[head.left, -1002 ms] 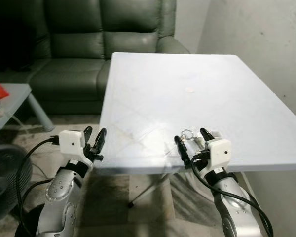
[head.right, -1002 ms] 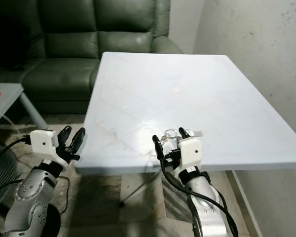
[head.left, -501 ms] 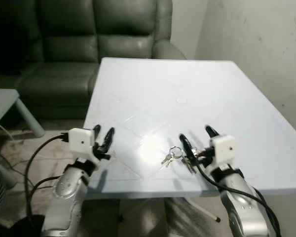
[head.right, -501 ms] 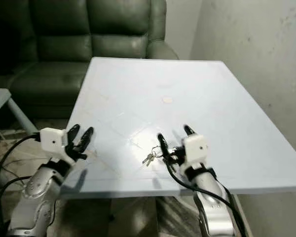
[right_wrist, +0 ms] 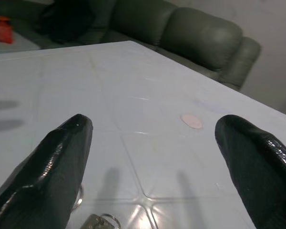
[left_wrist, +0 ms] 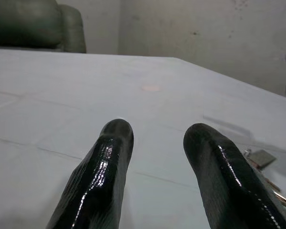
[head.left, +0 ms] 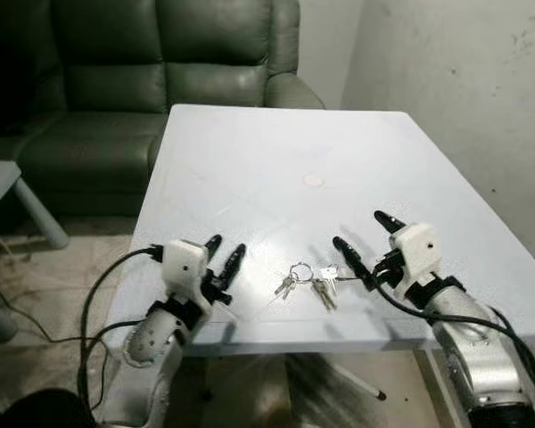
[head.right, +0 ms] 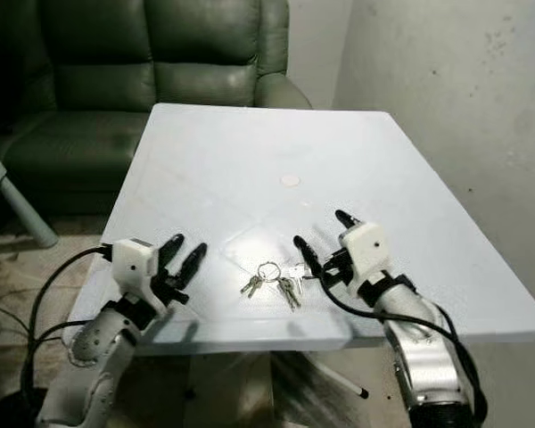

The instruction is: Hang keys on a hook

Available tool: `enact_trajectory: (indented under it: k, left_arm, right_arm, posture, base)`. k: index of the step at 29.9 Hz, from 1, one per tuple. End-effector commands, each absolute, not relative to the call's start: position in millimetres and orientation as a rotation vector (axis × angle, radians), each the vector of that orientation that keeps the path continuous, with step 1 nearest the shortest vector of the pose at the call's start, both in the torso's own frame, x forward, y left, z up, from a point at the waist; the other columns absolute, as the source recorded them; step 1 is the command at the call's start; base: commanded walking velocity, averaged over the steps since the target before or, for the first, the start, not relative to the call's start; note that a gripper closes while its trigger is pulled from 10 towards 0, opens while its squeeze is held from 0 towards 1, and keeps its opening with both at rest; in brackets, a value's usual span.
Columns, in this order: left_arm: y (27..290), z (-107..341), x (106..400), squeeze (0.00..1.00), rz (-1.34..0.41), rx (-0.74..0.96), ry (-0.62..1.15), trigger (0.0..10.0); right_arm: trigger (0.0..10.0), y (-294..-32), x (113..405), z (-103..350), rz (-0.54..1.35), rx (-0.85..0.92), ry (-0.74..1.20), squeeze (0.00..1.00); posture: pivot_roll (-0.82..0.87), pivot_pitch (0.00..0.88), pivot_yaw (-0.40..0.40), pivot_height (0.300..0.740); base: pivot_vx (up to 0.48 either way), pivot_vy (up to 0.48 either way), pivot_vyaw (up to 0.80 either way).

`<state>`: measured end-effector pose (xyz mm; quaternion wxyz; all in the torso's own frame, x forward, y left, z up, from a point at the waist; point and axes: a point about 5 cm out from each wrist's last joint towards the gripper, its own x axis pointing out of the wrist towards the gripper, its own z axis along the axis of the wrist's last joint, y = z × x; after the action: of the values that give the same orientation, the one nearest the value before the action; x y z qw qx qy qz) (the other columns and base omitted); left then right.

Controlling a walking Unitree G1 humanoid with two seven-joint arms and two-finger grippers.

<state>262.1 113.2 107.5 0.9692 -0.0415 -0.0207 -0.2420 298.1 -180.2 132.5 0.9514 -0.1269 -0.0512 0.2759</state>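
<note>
Keys (head.left: 305,278) are lying on the table (head.left: 250,160) — right gripper (head.left: 366,242), fingers spread, is now hovering just beside them; left gripper (head.left: 225,253), 2 fingers slightly parted, waiting nearby. Pickup pending.

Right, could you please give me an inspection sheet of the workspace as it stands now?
Surface: white table, a small pinkish spot near its middle.
Job's things: keys on a ring lie flat near the front edge; no hook seen.
Clutter: nothing seen on the table besides the keys.
Grippers: right gripper open, just right of the keys, not touching them; left gripper open, over the front left edge, holding nothing.
Cables: black cables run along both arms.
Surroundings: dark green sofa behind the table, bare wall to the right, a low side table on the left.
</note>
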Motion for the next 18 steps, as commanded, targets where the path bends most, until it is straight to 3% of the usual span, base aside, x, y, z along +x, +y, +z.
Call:
enact_trajectory:
  k: [1, 16, 17, 18]
  left_arm:
    - [107.9, 112.1, 259.0, 0.00, -0.505, -0.075, -0.055, 10.0]
    - [98.8, 113.8, 242.4, 0.00, -0.518, -0.096, -0.045, 10.0]
    - [99.2, 113.8, 242.0, 0.00, -0.515, -0.095, -0.044, 10.0]
    - [99.2, 113.8, 242.0, 0.00, -0.515, -0.095, -0.044, 10.0]
  right_arm:
    - [10.0, -181.2, 304.3, 131.8, 0.606, -0.286, -0.084, 0.00]
    - [10.0, -179.6, 322.5, 113.9, 0.824, -0.345, 0.071, 0.00]
    - [7.5, -179.8, 323.2, 113.2, 0.833, -0.348, 0.079, 0.00]
    - [7.5, -179.8, 323.2, 113.2, 0.833, -0.348, 0.079, 0.00]
  posture:
    - [-0.01, 0.064, -0.065, 0.740]
    - [0.02, 0.132, -0.095, 0.740]
    - [0.02, 0.132, -0.095, 0.740]
    - [0.02, 0.132, -0.095, 0.740]
  base:
    - [0.000, 0.000, 0.00]
    - [0.000, 0.000, 0.00]
    - [0.000, 0.000, 0.00]
    - [0.000, 0.000, 0.00]
